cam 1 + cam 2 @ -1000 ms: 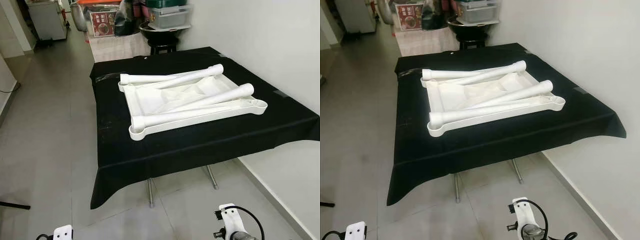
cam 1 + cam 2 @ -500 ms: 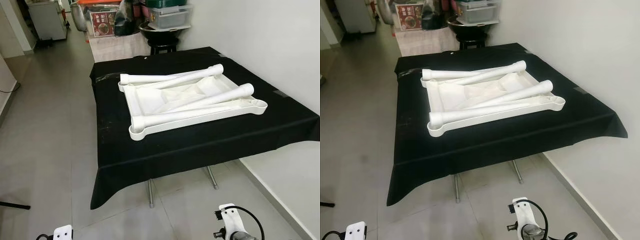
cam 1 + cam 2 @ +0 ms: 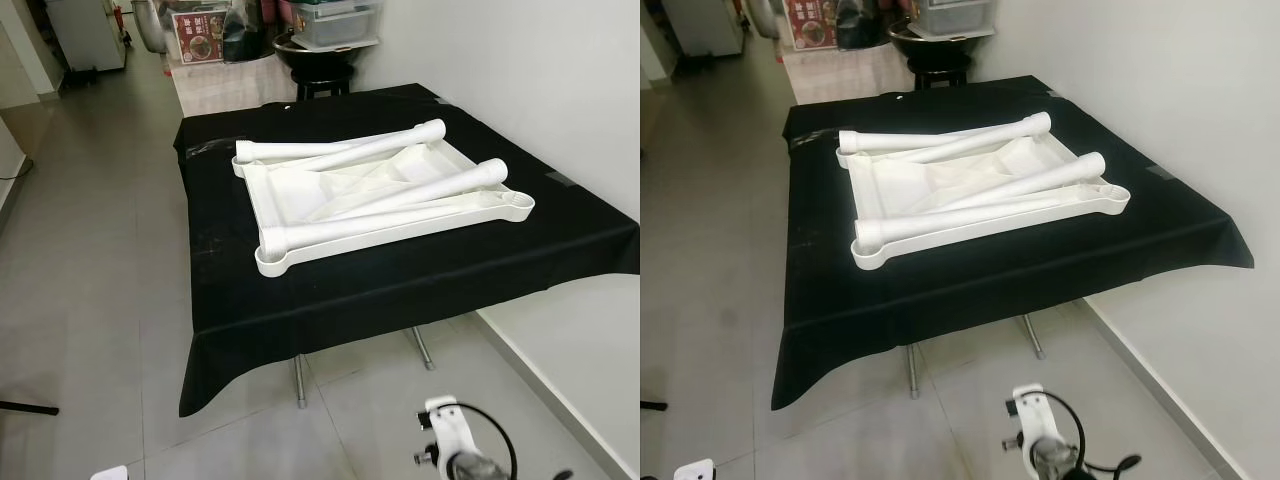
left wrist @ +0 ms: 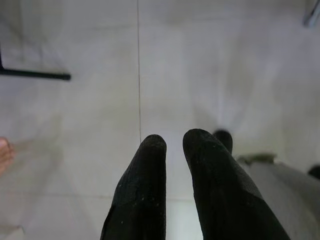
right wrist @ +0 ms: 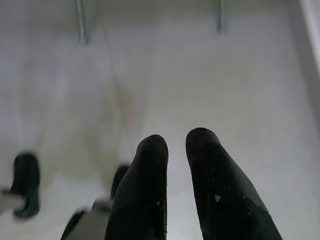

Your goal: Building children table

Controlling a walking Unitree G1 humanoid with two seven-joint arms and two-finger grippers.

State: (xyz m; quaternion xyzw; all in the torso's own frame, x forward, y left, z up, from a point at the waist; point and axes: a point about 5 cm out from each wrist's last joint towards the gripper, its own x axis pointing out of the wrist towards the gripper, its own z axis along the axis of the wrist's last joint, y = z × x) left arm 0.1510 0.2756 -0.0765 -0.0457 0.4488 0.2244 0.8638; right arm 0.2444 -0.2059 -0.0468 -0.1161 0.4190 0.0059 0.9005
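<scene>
A white plastic children's table top (image 3: 262,262) lies upside down on a table draped in black cloth (image 3: 330,300). Several white tube legs rest loose across it: one along the near rim (image 3: 340,232), one slanting to the right (image 3: 430,188), one crossing at the back (image 3: 350,157). Both arms hang low in front of the black table, well short of the parts. My left gripper (image 4: 174,141) points down at the tiled floor with its fingers slightly apart and nothing between them. My right gripper (image 5: 176,140) hangs the same way; its wrist (image 3: 450,440) shows at the bottom of the left eye view.
A white wall (image 3: 560,90) runs along the right side of the black table. A black stool (image 3: 320,85) and stacked bins stand behind it. Metal legs (image 3: 299,382) hold the table up. A thin black bar (image 3: 28,408) lies on the grey floor tiles to the left.
The head camera has shifted slightly, so the table sits a little higher and the left wrist lower in the picture. The white parts have not moved.
</scene>
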